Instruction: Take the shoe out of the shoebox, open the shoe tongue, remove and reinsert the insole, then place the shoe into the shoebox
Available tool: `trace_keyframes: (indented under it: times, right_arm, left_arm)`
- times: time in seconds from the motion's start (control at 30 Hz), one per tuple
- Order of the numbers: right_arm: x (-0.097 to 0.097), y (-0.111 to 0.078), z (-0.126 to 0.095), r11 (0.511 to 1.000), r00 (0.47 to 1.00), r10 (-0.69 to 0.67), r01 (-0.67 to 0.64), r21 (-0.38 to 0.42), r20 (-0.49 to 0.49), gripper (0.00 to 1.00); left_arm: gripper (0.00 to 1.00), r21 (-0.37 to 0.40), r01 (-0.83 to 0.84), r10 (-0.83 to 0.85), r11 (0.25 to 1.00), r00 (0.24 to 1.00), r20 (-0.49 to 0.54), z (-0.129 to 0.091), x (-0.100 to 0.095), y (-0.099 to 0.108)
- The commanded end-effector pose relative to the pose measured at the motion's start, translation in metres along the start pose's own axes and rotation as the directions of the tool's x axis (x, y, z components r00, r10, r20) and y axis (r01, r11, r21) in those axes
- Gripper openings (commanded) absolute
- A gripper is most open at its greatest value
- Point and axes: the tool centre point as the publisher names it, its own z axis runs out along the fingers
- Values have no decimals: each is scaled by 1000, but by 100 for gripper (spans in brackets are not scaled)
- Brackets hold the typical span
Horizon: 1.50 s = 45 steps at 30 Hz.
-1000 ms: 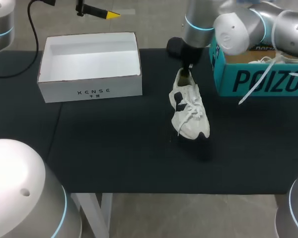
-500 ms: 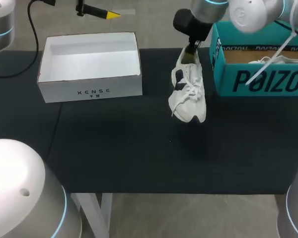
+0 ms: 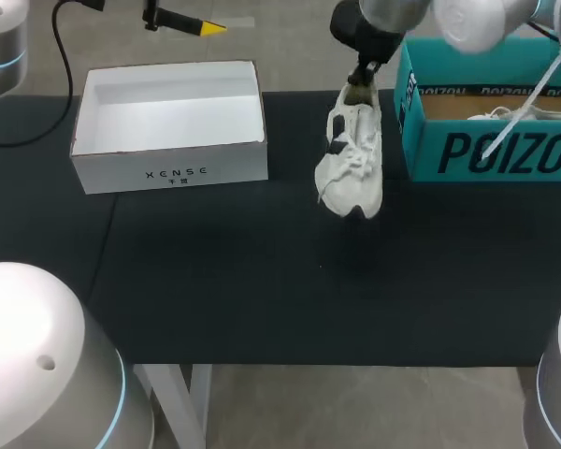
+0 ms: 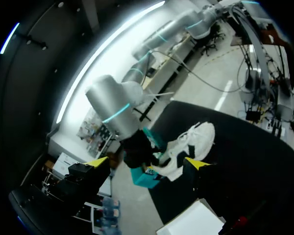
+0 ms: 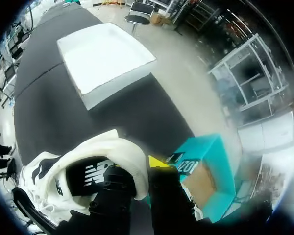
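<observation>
The shoe [image 3: 352,159] hangs between the open box [image 3: 168,173] (left) and the shoebox [image 3: 430,150] (right).

A white shoe [image 4: 188,149] hangs over a black table [image 4: 245,161], gripped at one end by the right gripper [image 4: 137,152]. The left gripper [image 4: 147,162] frames it, yellow tips wide apart.

Large dark block lettering is running along the front wall of the teal shoebox [image 3: 491,150], just beside the right fingers [image 5: 159,162], with smaller dark print showing along its top edge. A short line of small dark letters, with tinier print under it, is sitting on the front wall of the white box [image 3: 173,173], well apart from those fingers. A white logo is standing on a black patch of the shoe [image 3: 351,168], close beside the fingers.
</observation>
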Motion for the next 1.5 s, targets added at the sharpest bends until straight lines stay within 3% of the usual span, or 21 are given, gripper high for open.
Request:
trace_keyframes:
  times: [0.03, 0.23, 0.4, 0.8, 0.93, 1.1, 1.27, 1.5]
  right_arm:
    - [-49, 41, -6, 895, 906, 411, -422, 147, 101, 0]
    - [-103, 59, -10, 729, 745, 647, -667, 156, 165, 0]
    - [-126, 46, -1, 574, 605, 755, -797, 190, 255, 0]
    - [-126, 46, -1, 574, 605, 755, -797, 190, 255, 0]
    - [-156, 54, 0, 432, 462, 847, -887, 163, 265, 0]
    - [-196, 43, -10, 353, 365, 882, -931, 97, 297, 0]
    - [-228, 17, -5, 298, 308, 888, -951, 82, 342, 0]
    - [-247, -16, -10, 296, 300, 884, -953, 68, 358, 0]
  left_arm:
    - [100, -1, 0, 0, 1000, 1000, -4, 0, -1, 0]
    - [100, -1, 0, 0, 1000, 1000, -4, 0, -1, 0]
    - [100, -1, 0, 0, 1000, 1000, -4, 0, -1, 0]
    - [100, -1, 0, 0, 1000, 1000, -4, 0, -1, 0]
    - [100, -1, 0, 0, 1000, 1000, -4, 0, -1, 0]
    - [100, -1, 0, 0, 1000, 1000, -4, 0, -1, 0]
    - [100, -1, 0, 0, 1000, 1000, -4, 0, -1, 0]
    - [100, -1, 0, 0, 1000, 1000, -4, 0, -1, 0]
